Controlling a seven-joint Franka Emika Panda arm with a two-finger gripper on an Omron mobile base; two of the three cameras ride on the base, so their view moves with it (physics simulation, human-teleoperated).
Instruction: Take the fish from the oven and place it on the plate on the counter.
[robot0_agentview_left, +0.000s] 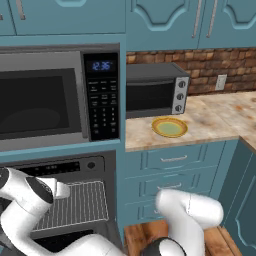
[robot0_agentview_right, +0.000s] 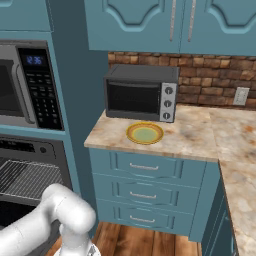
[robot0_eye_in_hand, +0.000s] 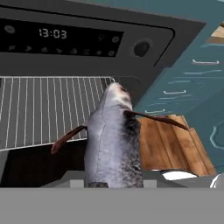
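Observation:
A grey fish (robot0_eye_in_hand: 113, 144) with thin reddish fins stands close to the camera in the hand view, its head pointing up past the edge of the wire rack (robot0_eye_in_hand: 43, 109). My gripper is shut on the fish's lower body, with the fingertips showing on either side. The oven (robot0_agentview_left: 60, 167) is open under the microwave, its rack (robot0_agentview_left: 80, 202) bare where it shows, and my arm (robot0_agentview_left: 27, 200) reaches in front of it. The yellow plate (robot0_agentview_left: 170, 127) lies on the tan counter (robot0_agentview_left: 215, 120) to the right; the right base view shows the plate (robot0_agentview_right: 145, 133) too.
A black-and-silver toaster oven (robot0_agentview_left: 155, 90) stands just behind the plate. The microwave (robot0_agentview_left: 50, 100) sits above the oven. Teal drawers (robot0_agentview_right: 145, 167) run below the counter, over a wooden floor (robot0_eye_in_hand: 170, 144). The counter turns a corner at the right (robot0_agentview_right: 240, 165).

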